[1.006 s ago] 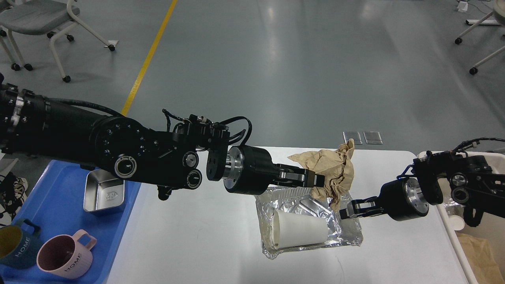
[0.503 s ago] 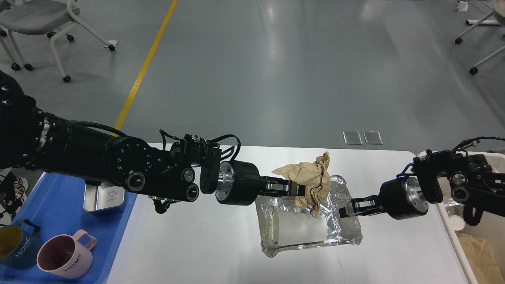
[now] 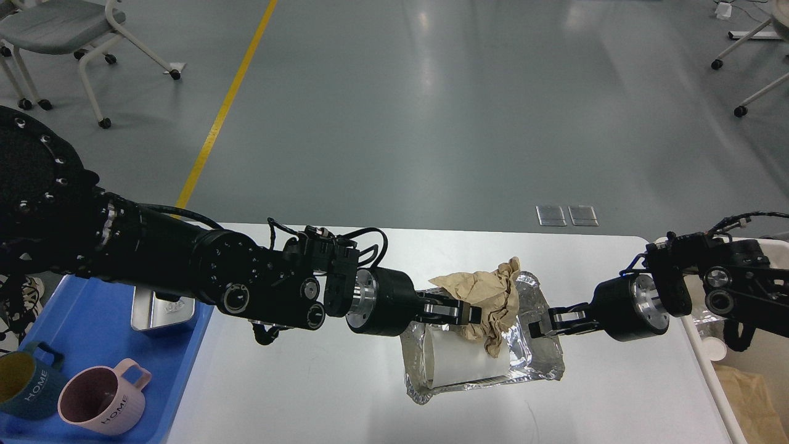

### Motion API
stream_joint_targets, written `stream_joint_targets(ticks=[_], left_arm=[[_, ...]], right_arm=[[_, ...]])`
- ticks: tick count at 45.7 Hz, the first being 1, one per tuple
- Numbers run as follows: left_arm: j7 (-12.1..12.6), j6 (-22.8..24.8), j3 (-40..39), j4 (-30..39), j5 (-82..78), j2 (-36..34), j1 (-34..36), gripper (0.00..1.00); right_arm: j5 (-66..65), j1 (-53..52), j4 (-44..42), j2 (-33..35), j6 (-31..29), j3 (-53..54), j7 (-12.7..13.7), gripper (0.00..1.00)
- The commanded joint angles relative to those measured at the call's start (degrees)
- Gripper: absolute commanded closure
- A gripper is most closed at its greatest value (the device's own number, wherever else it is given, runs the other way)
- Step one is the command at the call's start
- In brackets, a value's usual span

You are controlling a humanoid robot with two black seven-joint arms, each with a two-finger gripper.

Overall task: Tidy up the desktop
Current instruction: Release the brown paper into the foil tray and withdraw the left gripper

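Held up above the white desktop [image 3: 308,382] is a crinkled foil tray [image 3: 542,364] with a white paper cup [image 3: 459,367] lying on its side in it. My left gripper [image 3: 471,313] is shut on a crumpled brown paper [image 3: 490,293] and holds it low over the tray, touching the cup's top. My right gripper [image 3: 541,327] comes in from the right and is pinched on the foil tray's right rim.
A blue tray [image 3: 92,320] at the left holds a steel box [image 3: 161,308], a pink mug [image 3: 102,401] and a dark blue mug [image 3: 18,382]. A beige bin [image 3: 703,351] with brown paper inside stands at the desktop's right end.
My left gripper has carried the brown paper down and leftward, from above the tray's far edge onto the tray and cup. The right gripper has stayed at the tray's rim.
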State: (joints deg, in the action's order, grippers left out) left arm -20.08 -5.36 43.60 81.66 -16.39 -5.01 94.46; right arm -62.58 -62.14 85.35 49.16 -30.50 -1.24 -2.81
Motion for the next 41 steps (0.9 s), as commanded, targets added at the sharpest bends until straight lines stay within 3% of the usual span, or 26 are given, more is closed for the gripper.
stream_joint_targets(ticks=[1,7,14,33,41], left_arm=[[0.13,0.08,0.17,-1.23,0.04,0.35,-0.68,0.75],[0.57,-0.09,0.17,-2.38,0.04,1.41,-1.12,0.38],[0.49,-0.09,-0.71,-2.55,0.13,1.15,-1.12,0.18],[0.22,0.26,-1.5,-1.06,0.48,-0.26,-0.42,0.13],[0.05,0.61,-1.85,1.22,0.48,-4.39,0.2,0.09]], right_arm=[[0.0,0.0,0.0,0.06,0.0,0.01,0.0,1.0],[0.0,0.0,0.0,0.06,0.0,0.01,0.0,1.0],[0.0,0.0,0.0,0.24,0.0,0.01,0.0,1.0],[0.09,0.36,-0.18,0.33,-0.18,-0.43,0.0,1.0],[0.0,0.79,-0.44,0.24,-0.26,-0.87,0.0,1.0]])
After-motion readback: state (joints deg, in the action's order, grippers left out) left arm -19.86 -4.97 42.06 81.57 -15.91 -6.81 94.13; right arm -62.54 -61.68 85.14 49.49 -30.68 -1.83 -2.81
